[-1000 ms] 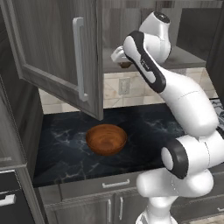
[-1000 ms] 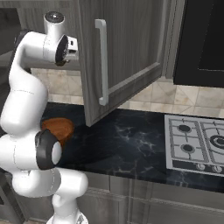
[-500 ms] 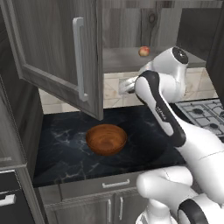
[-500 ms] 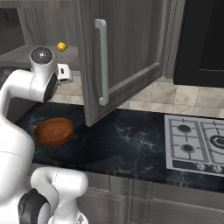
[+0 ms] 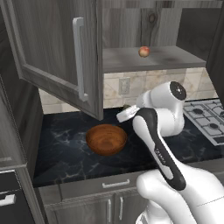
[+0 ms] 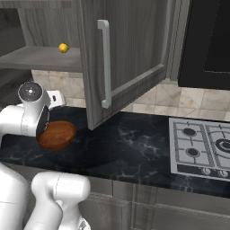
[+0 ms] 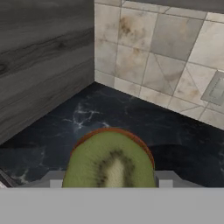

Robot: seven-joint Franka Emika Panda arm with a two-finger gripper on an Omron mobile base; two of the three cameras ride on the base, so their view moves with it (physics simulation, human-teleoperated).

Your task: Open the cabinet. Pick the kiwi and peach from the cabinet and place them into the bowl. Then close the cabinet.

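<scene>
To the left of the end effector [image 7: 109, 186], the open door of the cabinet [image 5: 57, 65] hangs out over the dark worktop [image 5: 65, 153], its long bar handle facing the room. Just below and left of the end effector sits the bowl [image 5: 106, 139], with nothing seen inside it.

The end effector is pinching the kiwi [image 7: 109, 159]: in the hand view the cut green face with its pale core sits right between the finger tips, jaws partly spread around it. It hovers near the bowl's far right rim, so the release looks close.

The kiwi is light and soft-fleshed, probably a little slick on the skin; a gentle pinch across its middle suits it, and it should be let go low over the bowl so it does not bounce out.

Above and slightly right, well apart from the end effector, the peach [image 5: 144, 51] rests on the cabinet shelf. It is round, likely to roll if nudged, and bruises easily; grasp it squarely across its widest part.
</scene>
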